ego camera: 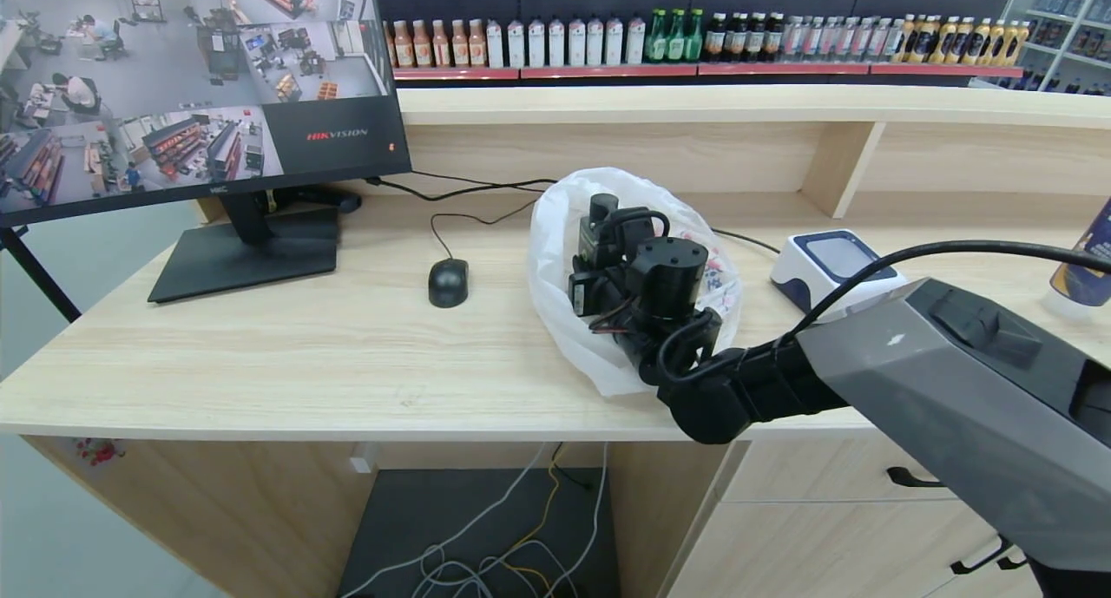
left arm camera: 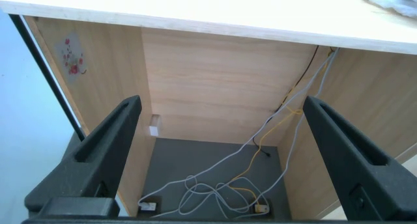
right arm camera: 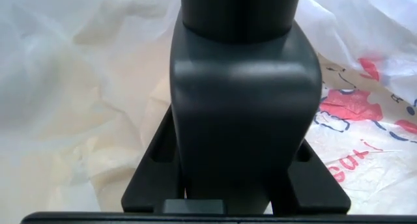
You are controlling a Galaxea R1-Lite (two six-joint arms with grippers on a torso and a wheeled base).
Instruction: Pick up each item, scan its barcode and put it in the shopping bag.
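Placement into the bag looks like the step in hand. In the head view the white plastic shopping bag point(ego camera: 564, 233) sits on the wooden counter point(ego camera: 304, 355), about midway along it and nearer the front edge than the back, with its mouth gaping upward. The right arm point(ego camera: 868, 381) comes in over the front edge and has its wrist buried in that mouth. The barcode scanner point(ego camera: 833, 264) stands just beside the bag toward the counter's right end. A blue-labelled bottle point(ego camera: 1085, 259) stands at the far right edge, probably an item not yet handled.

In the left wrist view the left gripper point(left arm camera: 221, 107) hangs below the counter's front edge, fingers spread wide with nothing between them, facing the cable-strewn knee space.

In the right wrist view the right gripper point(right arm camera: 231, 162) appears clamped on a dark grey bottle-like container point(right arm camera: 241, 68), with its fingers point(right arm camera: 156, 159) pressed to either side. Bag film surrounds it, and the bag's own red print shows just beside it.

To do this well, I judge the container should go down until it rests on the bag's floor before the fingers part. A drop from height could topple it or tug the light bag toward the front edge. The gripper should then withdraw straight back out through the mouth, so the fingers do not snag the film.
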